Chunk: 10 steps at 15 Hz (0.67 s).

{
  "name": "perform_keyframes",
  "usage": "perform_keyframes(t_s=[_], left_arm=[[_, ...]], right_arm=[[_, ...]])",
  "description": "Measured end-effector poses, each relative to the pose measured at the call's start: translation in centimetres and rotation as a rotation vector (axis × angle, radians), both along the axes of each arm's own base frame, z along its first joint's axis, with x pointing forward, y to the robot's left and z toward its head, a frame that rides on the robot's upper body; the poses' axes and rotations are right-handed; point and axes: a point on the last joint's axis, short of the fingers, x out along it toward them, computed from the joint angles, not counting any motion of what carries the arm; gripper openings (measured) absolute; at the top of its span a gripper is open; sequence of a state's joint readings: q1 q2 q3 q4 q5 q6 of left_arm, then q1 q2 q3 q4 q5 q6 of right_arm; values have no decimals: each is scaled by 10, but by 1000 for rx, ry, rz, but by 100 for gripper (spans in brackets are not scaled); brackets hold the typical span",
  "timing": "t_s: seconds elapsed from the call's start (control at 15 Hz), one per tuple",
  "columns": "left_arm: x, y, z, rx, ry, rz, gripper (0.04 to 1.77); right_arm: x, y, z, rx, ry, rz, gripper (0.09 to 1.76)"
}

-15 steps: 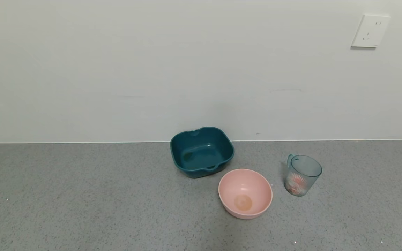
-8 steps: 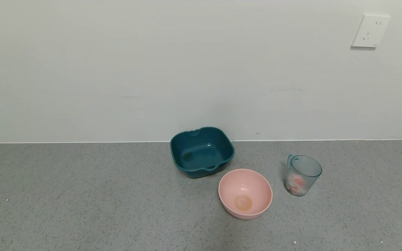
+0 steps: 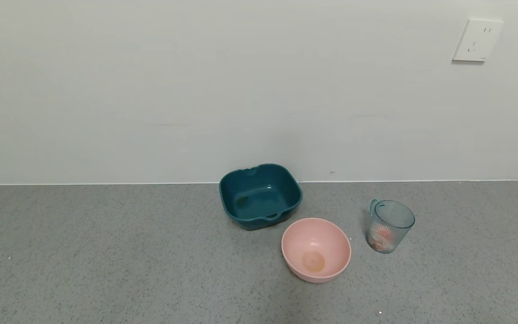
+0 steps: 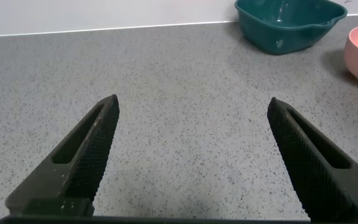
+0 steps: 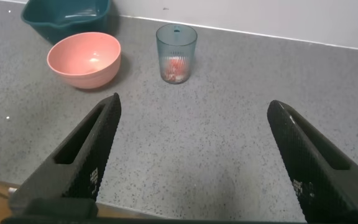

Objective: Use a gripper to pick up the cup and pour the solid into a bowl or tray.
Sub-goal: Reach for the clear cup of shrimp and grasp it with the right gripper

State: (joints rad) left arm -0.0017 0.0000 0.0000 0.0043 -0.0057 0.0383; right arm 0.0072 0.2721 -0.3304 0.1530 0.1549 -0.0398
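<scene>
The blue-green ribbed cup (image 3: 389, 226) stands upright on the grey counter at the right, with orange-red and white pieces (image 3: 381, 237) in its bottom. It also shows in the right wrist view (image 5: 176, 52), straight ahead of my right gripper (image 5: 192, 104), which is open, empty and well short of it. The dark teal basin (image 3: 260, 195) sits by the wall, empty, and shows in the left wrist view (image 4: 289, 23). My left gripper (image 4: 192, 102) is open and empty over bare counter, far from the basin. Neither gripper shows in the head view.
A round pink bowl (image 3: 316, 249) sits between the basin and the cup, close in front of the basin; it also shows in the right wrist view (image 5: 84, 59). The white wall runs behind, with a socket (image 3: 477, 40) at upper right. The counter's front edge shows under my right gripper.
</scene>
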Motion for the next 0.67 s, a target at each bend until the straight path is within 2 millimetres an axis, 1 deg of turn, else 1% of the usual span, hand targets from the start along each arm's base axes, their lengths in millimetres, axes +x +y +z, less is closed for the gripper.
perform_keyframes(t_s=[0.13, 0.33, 0.47, 0.67], left_arm=[[0, 0, 0, 0, 0, 0, 172], [0, 0, 0, 0, 0, 0, 172], [0, 0, 0, 0, 0, 0, 172], [0, 0, 0, 0, 0, 0, 172]], right_arm=[[20, 0, 19, -1, 79, 14, 171], [63, 2, 37, -1, 217, 40, 171], [93, 4, 41, 1, 317, 57, 171], [134, 6, 40, 10, 441, 91, 171]])
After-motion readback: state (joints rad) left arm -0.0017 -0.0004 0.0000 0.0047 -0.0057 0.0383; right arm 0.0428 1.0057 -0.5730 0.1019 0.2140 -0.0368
